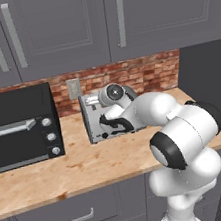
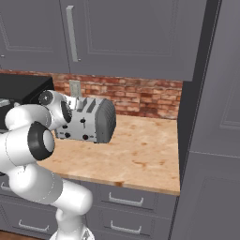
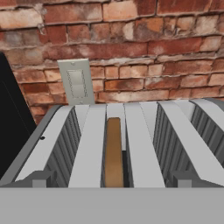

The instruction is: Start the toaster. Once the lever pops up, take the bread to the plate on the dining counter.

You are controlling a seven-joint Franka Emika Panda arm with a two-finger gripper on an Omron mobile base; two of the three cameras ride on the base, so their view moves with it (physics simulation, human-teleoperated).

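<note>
The toaster (image 2: 89, 121) stands on the narrow wood counter (image 2: 140, 154) against the brick wall (image 2: 140, 98), and the arm's hand sits right over its top. In the hand view the toaster (image 3: 92, 144) is seen from just above and behind its front edge: silver-grey ribs run away toward the wall, with the bread (image 3: 113, 153) standing on edge in one of the middle slots — a thin brown strip, its upper crust level with the slot's rim. The claw's fingertips show at the bottom left and bottom right of the hand view, spread wide, and nothing is seen held.

From the left base view the toaster (image 1: 95, 120) is half covered by the white forearm; its front faces the robot. In the right base view two small dark knobs show low on that front.

A black toaster oven (image 1: 19, 127) sits on the same counter, to the toaster's left and just beside it. A grey wall outlet (image 3: 76, 82) is fixed to the brick directly behind the toaster. Grey cabinets (image 1: 94, 24) hang above — drawers (image 2: 122, 201) with bar handles run below the counter, and a tall grey panel (image 2: 206, 140) closes the counter's right end.
</note>
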